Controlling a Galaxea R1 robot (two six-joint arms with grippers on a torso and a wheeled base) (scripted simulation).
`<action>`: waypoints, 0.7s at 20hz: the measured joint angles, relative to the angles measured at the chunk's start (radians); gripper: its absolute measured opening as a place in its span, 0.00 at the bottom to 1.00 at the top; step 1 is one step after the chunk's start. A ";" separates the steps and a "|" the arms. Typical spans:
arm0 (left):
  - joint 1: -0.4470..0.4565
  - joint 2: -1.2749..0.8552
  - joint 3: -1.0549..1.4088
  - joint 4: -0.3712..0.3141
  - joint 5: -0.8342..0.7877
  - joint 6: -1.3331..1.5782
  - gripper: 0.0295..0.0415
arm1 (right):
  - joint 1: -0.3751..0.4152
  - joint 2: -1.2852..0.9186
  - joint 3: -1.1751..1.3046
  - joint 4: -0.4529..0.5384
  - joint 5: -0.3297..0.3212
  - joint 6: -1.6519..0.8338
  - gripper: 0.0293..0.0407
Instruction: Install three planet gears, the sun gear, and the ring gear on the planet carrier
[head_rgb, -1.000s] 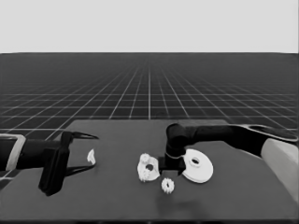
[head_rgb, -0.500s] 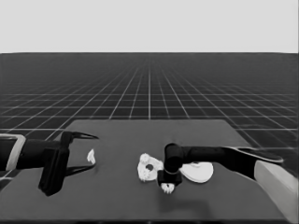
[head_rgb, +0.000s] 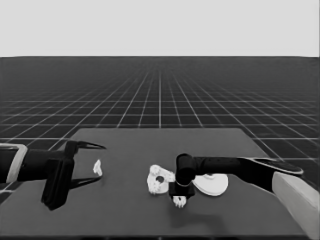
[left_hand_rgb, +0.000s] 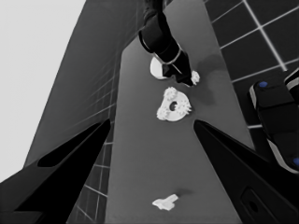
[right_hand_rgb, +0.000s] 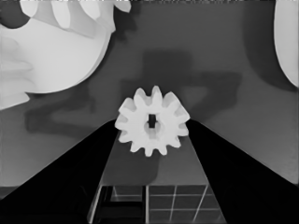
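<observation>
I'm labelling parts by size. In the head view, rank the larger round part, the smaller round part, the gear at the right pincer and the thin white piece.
Largest to smallest:
1. larger round part, partly behind the right arm
2. smaller round part
3. gear at the right pincer and thin white piece: too alike to rank.

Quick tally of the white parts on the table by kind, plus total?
Small gears: 4 (1 at the right tool, 3 apparently on the smaller round part)
Smaller round part: 1
Larger round part: 1
Thin white piece: 1
Total: 7
</observation>
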 joint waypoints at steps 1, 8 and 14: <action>0.000 0.000 0.000 0.000 0.000 0.000 0.75 | 0.077 -0.015 0.072 0.088 -0.028 0.052 0.15; 0.000 0.000 0.000 0.000 0.000 0.000 0.75 | 0.238 -0.020 0.127 0.239 -0.028 0.100 0.15; 0.000 0.000 0.000 0.000 0.000 0.000 0.75 | 0.279 0.277 -0.406 0.283 0.013 -0.133 0.15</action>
